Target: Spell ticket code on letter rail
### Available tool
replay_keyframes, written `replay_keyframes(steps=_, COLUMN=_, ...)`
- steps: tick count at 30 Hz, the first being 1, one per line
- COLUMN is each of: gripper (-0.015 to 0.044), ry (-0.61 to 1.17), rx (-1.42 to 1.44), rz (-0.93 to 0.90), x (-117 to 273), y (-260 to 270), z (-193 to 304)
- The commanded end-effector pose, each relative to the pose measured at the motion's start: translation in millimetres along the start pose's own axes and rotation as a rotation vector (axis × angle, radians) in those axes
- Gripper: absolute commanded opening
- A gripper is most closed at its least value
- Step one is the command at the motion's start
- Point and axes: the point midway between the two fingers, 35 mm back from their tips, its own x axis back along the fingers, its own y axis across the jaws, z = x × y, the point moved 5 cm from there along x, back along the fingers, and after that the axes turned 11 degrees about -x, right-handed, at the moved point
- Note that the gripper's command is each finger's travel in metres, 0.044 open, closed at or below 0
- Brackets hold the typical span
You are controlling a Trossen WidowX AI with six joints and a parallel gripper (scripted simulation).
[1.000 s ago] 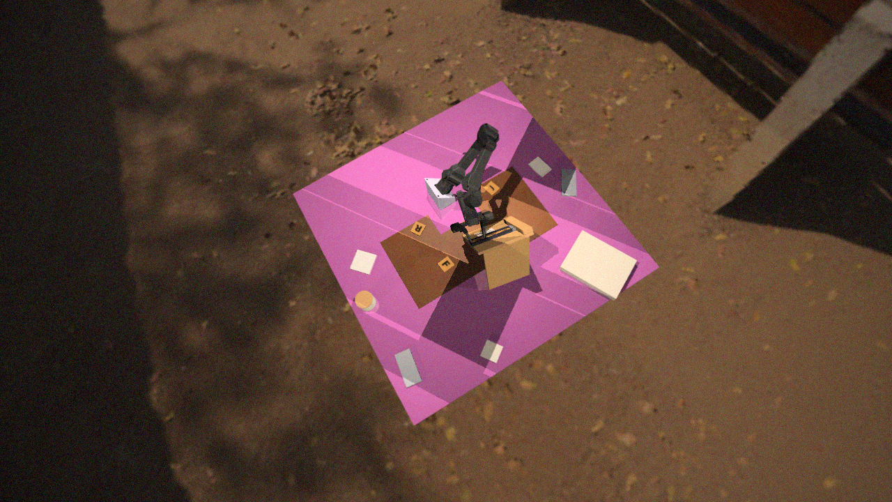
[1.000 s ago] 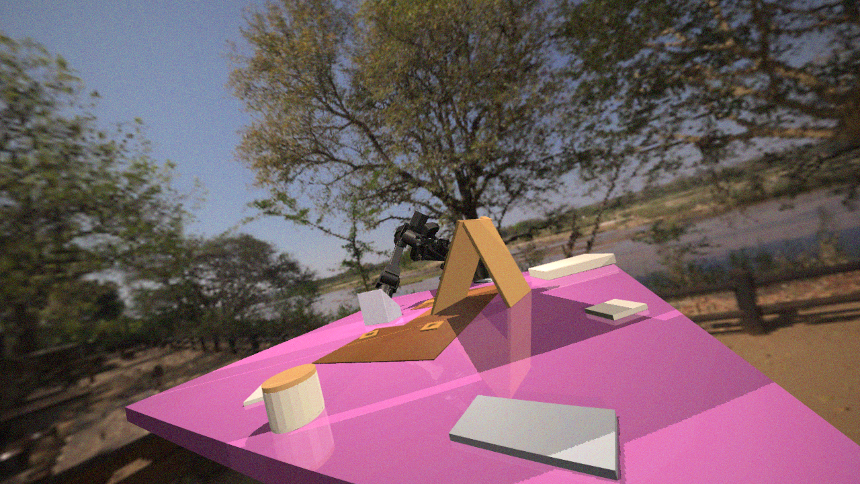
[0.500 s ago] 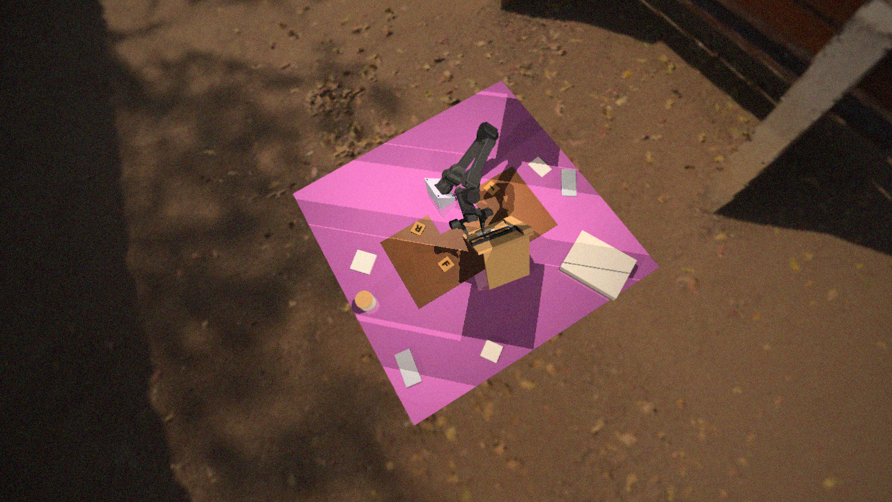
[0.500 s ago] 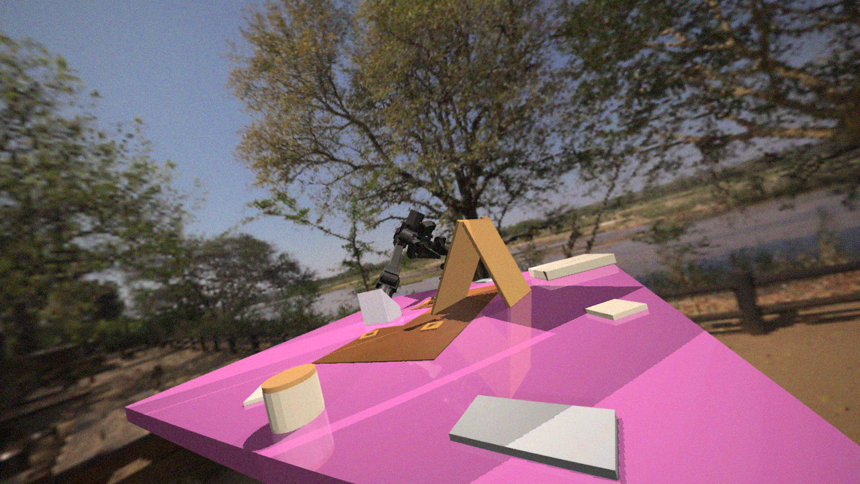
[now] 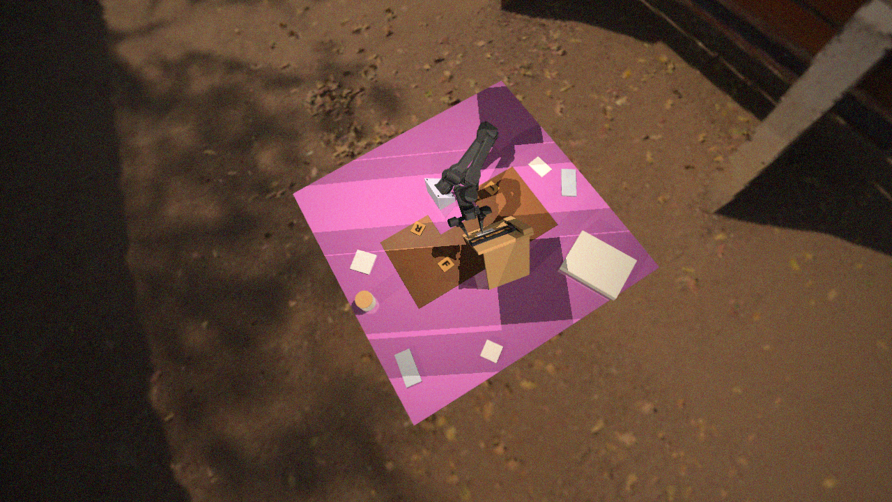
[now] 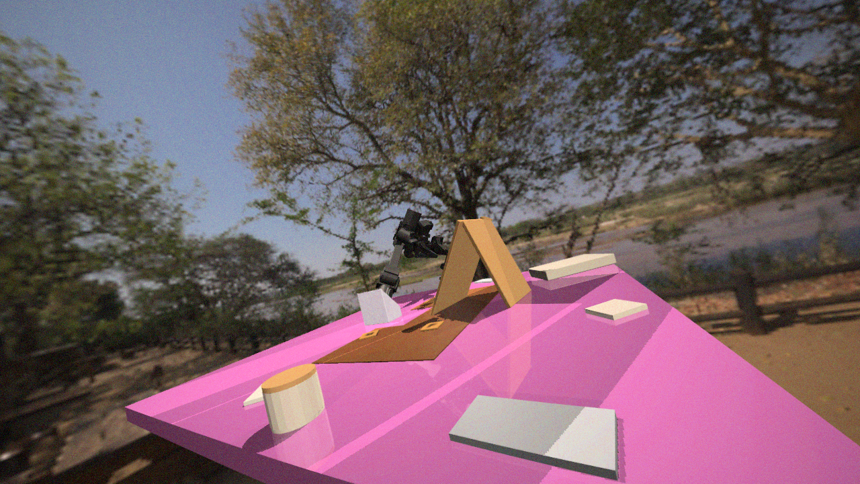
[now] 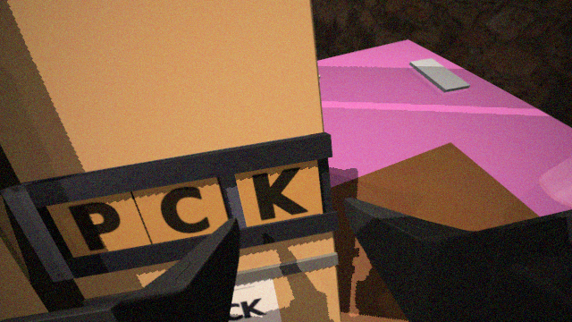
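Narrow gap between C tile (image 7: 184, 210) and K tile (image 7: 281, 193), dark rails (image 7: 179, 163) above and below.

The dark letter rail (image 7: 179, 163) runs slanting across the left and middle of the wrist view, fixed to the tan board (image 5: 508, 265) (image 6: 459, 265) (image 7: 179, 80), which stands like a tent. In it, orange tiles with black letters read P (image 7: 96, 225), C (image 7: 184, 210), K (image 7: 279, 192); P and C touch, with a gap before K. The white ticket (image 7: 256, 297), bottom centre, is partly hidden, "CK" showing. On the surface, tiles R (image 5: 418, 227) and F (image 5: 445, 263) lie flat, left of the board in the top view; another (image 5: 491, 187) lies above it.
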Motion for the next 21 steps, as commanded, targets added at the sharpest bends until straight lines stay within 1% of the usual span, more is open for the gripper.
replay_keyframes(steps=1, gripper=0.0295, ry=-0.001, rx=0.005, rz=-0.004, x=3.2, y=0.6, z=-0.1)
replay_keyframes(steps=21, gripper=0.0295, ry=-0.001, rx=0.004, rz=-0.003, x=13.7, y=2.0, z=-0.2)
